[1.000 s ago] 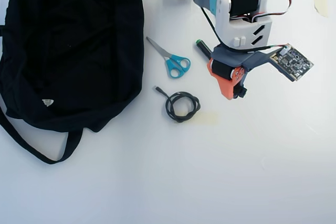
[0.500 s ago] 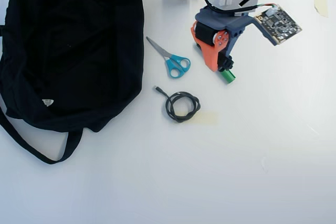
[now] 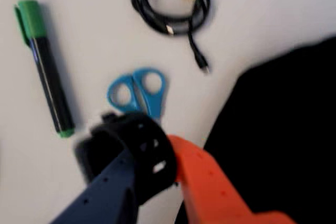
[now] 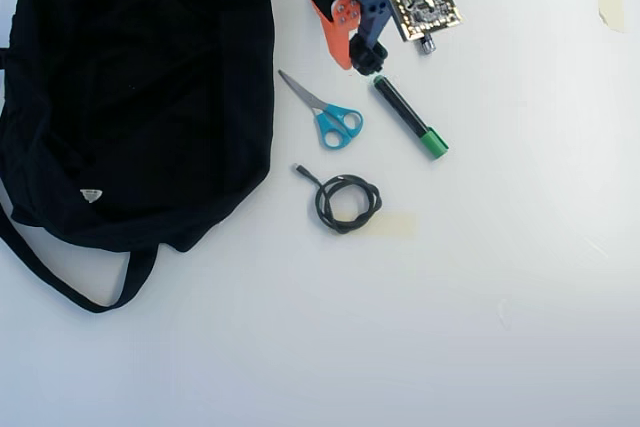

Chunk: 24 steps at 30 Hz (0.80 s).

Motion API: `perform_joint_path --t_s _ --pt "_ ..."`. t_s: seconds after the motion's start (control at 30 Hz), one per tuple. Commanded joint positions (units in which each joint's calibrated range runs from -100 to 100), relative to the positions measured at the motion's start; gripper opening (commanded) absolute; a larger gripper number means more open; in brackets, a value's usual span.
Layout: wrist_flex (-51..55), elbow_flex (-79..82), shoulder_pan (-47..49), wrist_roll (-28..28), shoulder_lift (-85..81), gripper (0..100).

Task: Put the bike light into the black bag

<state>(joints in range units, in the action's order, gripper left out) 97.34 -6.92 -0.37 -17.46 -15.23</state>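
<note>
Claw (image 3: pixel 152 174): my two fingers — one dark blue, one orange — clamped on the bike light (image 3: pixel 134 156), its black perforated strap wrapped between them, the item carried above the table near the arm's base in the overhead view (image 4: pixel 366 55). Just beyond in the wrist view: blue-handled scissors (image 3: pixel 137 94), lying flat; a green-capped marker (image 3: pixel 44 66) to their left; a coiled black cable (image 3: pixel 170 1) farthest off. To the right in the wrist view, the black bag (image 3: pixel 283 129); seen from overhead it is the large soft mass at far left (image 4: pixel 140 97), long strap trailing at its lower edge, well apart from the claw. I cannot make out an opening in the bag from here. Risks, as I judge them: grip appears to sit on the flexible strap, so a fast swing could let the light slip; a release over closed fabric would leave it on top — not inside.
</note>
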Motion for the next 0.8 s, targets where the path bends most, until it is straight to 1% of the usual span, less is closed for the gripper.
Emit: perform_joint_path --t_s 0.0,0.07,0.2,0.27,0.37,0.4,0.5,0.57,0.7,0.77 --pt "-6.21 11.5 -1.95 0.68 -11.4 2" --pt "-11.21 19.23 -2.03 3.56 -16.88 2" --pt "-19.65 31.45 -2.03 11.85 -26.43 2" --pt "-21.54 34.23 -2.1 14.0 -29.25 2" --pt "-22.75 35.85 -2.85 15.52 -30.99 2" --pt "-24.47 35.85 -4.2 17.41 -31.07 2" --pt "-29.47 35.85 -6.96 26.64 -31.07 2" --pt "-32.48 35.94 -8.98 30.67 -30.08 2" --pt "-34.46 37.65 -11.67 30.62 -29.66 2" --pt "-35.84 38.27 -15.94 30.1 -29.33 2"
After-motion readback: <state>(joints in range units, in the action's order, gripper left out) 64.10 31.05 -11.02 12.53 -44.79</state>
